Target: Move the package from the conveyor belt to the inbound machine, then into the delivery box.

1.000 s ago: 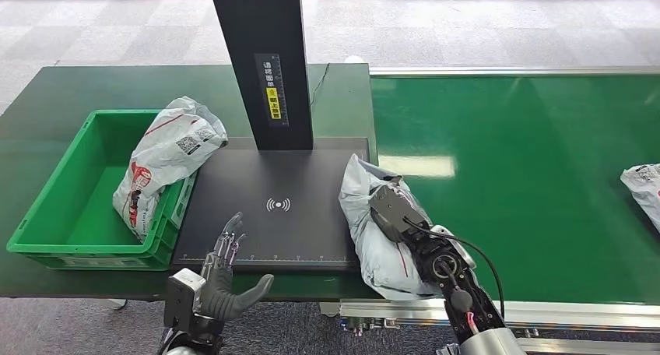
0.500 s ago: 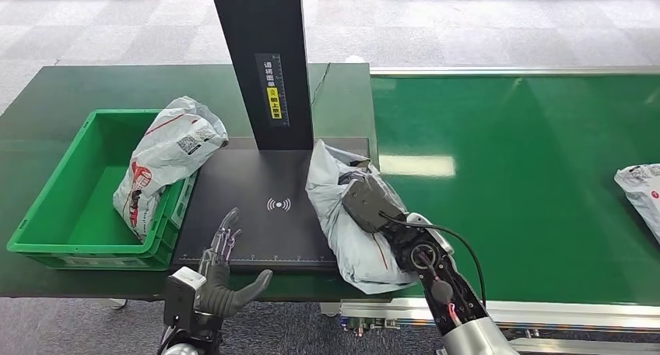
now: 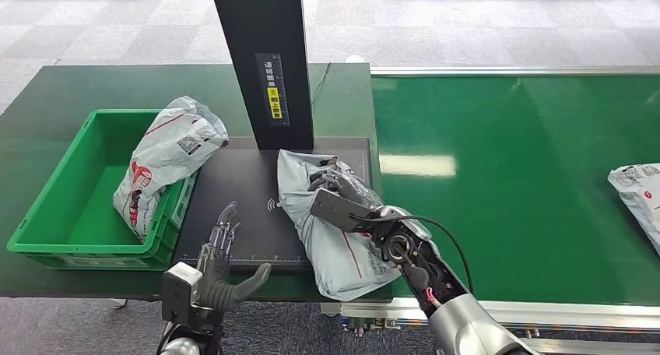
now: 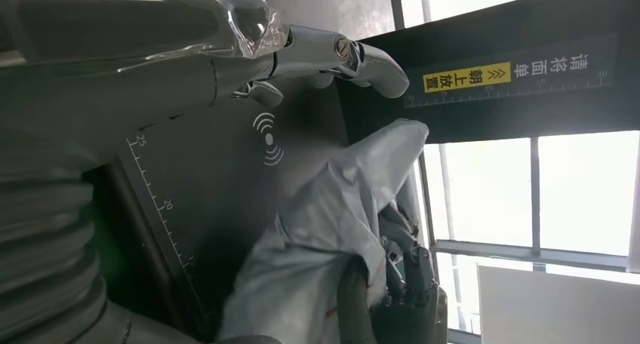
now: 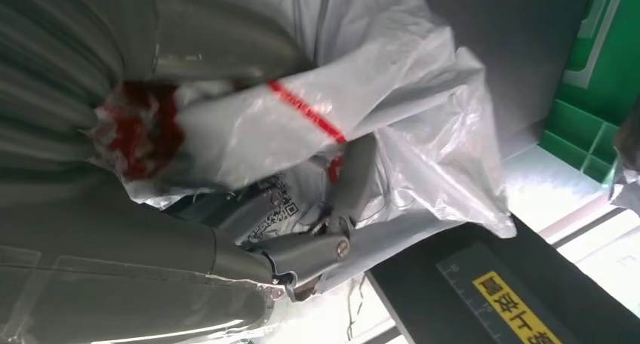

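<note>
While the right hand (image 3: 342,203) grips a package (image 3: 331,238) on the scanner (image 3: 233,184), the left hand (image 3: 222,265) hovers, fingers (image 3: 224,229) spread.

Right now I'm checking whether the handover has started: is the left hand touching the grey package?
No. In the head view the left hand hovers open at the scanner pad's near edge, apart from the package the right hand grips.

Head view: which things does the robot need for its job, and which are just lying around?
Needed: grey package held by the right hand; black inbound machine; green delivery box.

Lying around: white package leaning on the box; another package on the conveyor belt; left hand, empty.
</note>
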### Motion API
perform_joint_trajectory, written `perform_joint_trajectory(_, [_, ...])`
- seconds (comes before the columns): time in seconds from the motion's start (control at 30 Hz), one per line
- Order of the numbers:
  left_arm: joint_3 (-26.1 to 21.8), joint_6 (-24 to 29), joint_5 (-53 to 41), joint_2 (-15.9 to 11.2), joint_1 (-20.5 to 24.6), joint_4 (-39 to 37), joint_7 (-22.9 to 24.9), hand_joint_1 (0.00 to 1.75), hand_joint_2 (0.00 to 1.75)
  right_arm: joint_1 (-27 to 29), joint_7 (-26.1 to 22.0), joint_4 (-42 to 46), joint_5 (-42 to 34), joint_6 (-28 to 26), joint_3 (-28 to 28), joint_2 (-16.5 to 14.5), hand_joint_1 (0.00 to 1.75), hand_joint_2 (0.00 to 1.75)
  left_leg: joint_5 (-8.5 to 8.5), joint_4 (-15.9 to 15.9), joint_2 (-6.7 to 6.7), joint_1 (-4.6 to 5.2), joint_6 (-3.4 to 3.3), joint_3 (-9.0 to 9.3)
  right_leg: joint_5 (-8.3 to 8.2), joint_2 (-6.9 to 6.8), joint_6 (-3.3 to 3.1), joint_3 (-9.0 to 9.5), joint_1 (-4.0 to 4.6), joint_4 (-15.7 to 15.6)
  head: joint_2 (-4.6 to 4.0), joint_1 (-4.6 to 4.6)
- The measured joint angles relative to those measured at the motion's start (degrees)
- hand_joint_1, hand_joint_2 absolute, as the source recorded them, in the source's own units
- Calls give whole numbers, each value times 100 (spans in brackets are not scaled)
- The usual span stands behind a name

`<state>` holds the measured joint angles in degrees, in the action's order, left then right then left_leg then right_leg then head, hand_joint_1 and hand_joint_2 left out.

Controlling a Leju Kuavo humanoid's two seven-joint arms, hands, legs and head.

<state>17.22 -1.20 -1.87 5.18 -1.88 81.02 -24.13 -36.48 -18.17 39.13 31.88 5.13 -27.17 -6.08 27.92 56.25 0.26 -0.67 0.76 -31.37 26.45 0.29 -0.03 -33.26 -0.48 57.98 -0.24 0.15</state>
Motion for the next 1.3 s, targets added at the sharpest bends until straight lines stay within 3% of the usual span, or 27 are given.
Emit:
perform_joint_trajectory(0.17, [1, 0, 23, 0, 4, -1, -7, 0, 175, -92, -331, -200, -61, -243, -116, -55, 0, 175, 0, 0, 0, 0, 0, 0, 0, 0, 0, 0, 0, 0, 2, 1])
perform_joint_trajectory(0.43, [-3, 4, 92, -3, 9, 0, -136, 0, 175, -74, -1291, -200, -510, -759, -135, -65, 0, 175, 0, 0, 0, 1, 0, 0, 0, 0, 0, -1, -1, 0, 1, 0])
perform_joint_trajectory(0.93, [-4, 7, 113, -11, 8, 0, -174, 0, 175, -12, -1407, -85, -693, -784, -115, -63, 0, 175, 0, 0, 1, 1, 0, 0, 0, 0, 0, -1, -1, 0, 2, 0])
perform_joint_trajectory(1.2, [12, 175, -497, -51, 59, 3, -338, 0, 175, 291, -1801, 496, -2042, -779, 317, -20, 0, 175, 0, 1, -1, 1, 0, 0, 0, -4, 0, -3, -1, 0, 2, 0])
perform_joint_trajectory(1.3, [27, 234, -693, -67, 84, 4, -343, 0, 175, 355, -1805, 640, -2192, -839, 390, -3, 0, 175, 0, 1, -2, 1, 0, 0, 0, -6, 0, -3, -1, 0, 2, 0])
